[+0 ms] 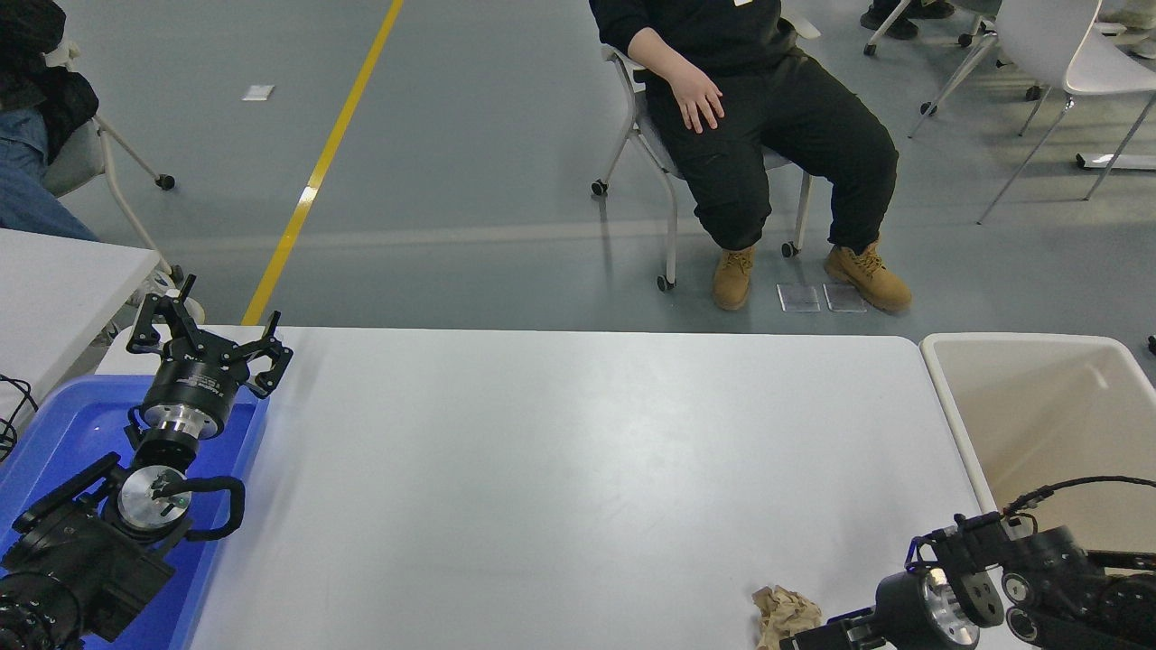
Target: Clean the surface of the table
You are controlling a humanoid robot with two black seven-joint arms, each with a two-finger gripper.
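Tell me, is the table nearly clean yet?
Nearly. Most of the table is bare. One crumpled brown paper wad lies at its near edge, with the right pincer right beside it, apparently going for it. Left to do: drop the wad, probably into the beige tub. The left pincer hangs open over the blue tray.

Just one view here, the head camera, so nothing was shared with another. It sat high on the robot's side of the table surface (560,469), looking forward and down across it, far enough back to take in the whole far edge. Beyond that edge it caught floor and a seated person (768,135). Both arms entered from the bottom corners.
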